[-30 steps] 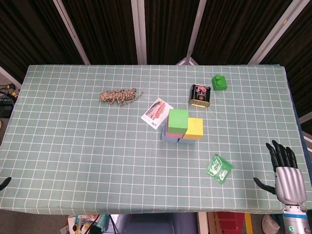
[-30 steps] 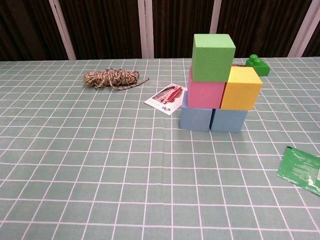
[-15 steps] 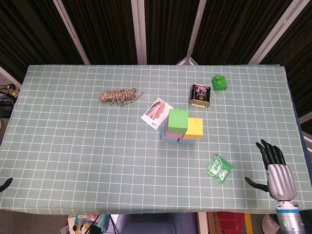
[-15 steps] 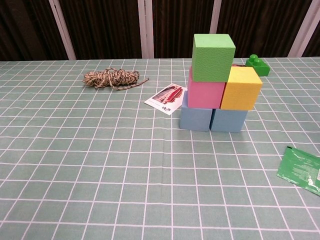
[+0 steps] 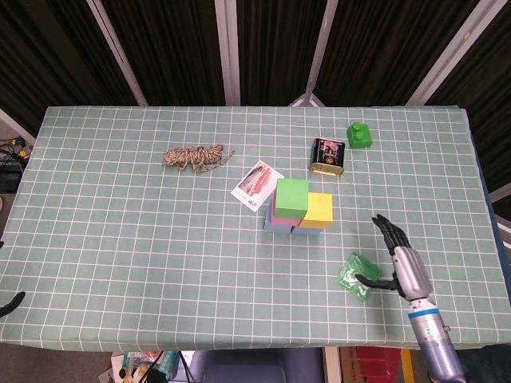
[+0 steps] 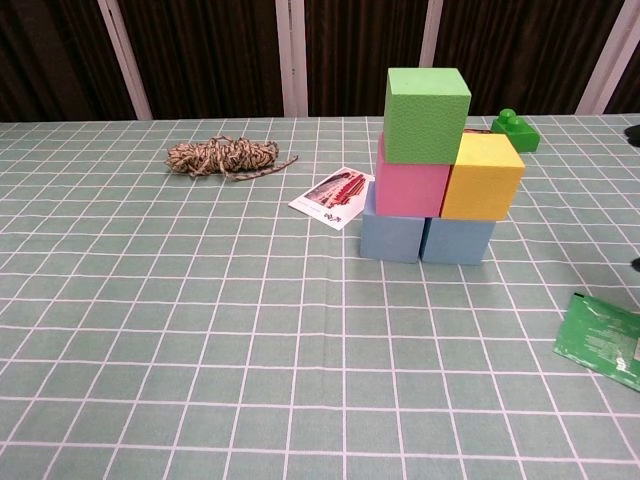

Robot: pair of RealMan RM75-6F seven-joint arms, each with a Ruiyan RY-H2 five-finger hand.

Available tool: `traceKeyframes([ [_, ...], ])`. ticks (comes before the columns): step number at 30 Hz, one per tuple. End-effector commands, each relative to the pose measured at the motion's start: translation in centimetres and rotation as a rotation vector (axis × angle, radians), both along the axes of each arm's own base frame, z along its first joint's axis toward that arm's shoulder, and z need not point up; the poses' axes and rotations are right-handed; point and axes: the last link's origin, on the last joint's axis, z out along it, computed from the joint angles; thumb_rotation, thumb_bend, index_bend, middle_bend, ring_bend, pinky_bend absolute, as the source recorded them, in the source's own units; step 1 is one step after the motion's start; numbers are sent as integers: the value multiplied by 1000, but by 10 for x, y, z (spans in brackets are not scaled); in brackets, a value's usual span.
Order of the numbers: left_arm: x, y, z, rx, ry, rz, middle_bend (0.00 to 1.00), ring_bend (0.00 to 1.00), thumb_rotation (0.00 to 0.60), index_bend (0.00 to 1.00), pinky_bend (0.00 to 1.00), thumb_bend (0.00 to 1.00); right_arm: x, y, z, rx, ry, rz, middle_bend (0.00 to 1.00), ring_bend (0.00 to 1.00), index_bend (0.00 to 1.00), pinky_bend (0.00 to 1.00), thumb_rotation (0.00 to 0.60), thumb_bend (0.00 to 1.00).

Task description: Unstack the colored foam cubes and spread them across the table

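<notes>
Foam cubes [image 5: 297, 207] sit stacked mid-table, nothing lifted yet.
Green cube [image 6: 427, 100] tops a pink one [image 6: 411, 188], yellow [image 6: 483, 177] beside it, two blue cubes [image 6: 427, 239] underneath. Right hand [image 5: 402, 263] hovers to the stack's right with fingers spread and empty, thumb over a green packet [image 5: 358, 276]. Behind the stack stands a dark tin [image 5: 327, 155], with a green toy brick [image 5: 359, 135] beyond; a printed card [image 5: 257, 185] lies just left, a twine bundle [image 5: 196, 156] further left. Left hand [image 5: 11, 302] barely peeks in; fingers can't be made out.

foam cubes [image 6: 428, 160] 5 — tin [image 5: 327, 155] 1 — packet [image 5: 357, 276] 1 — card [image 5: 257, 185] 1 — twine bundle [image 5: 196, 156] 1
</notes>
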Motion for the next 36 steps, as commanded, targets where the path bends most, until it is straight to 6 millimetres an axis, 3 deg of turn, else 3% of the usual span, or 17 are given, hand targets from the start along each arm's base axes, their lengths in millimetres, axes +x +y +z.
traceKeyframes([
  [1, 0, 0, 2, 9, -6, 1, 0, 0, 600, 171, 80, 195, 12, -20, -19, 53, -121, -18, 0, 0, 0, 0, 600, 92],
  [8, -2, 0, 6, 32, -15, 9, 0, 0, 600, 171, 80, 196, 24, -43, -43, 77, -96, -31, 0, 0, 0, 0, 600, 93],
  [22, -3, -2, 10, 45, -18, 16, 0, 0, 600, 172, 80, 195, 34, -67, -92, 135, -43, -72, 0, 16, 0, 0, 600, 92],
  [24, -3, -2, 11, 49, -21, 18, 0, 0, 600, 172, 80, 195, 36, -71, -96, 131, -45, -72, 20, 56, 0, 0, 600, 92],
  [29, -5, 0, 12, 50, -25, 29, 0, 0, 600, 171, 80, 195, 38, -80, -103, 107, -33, -71, 179, 147, 3, 0, 600, 92],
  [36, -5, 0, 11, 50, -23, 39, 0, 0, 600, 168, 80, 195, 38, -93, -110, 60, -19, -81, 203, 153, 8, 0, 600, 92],
])
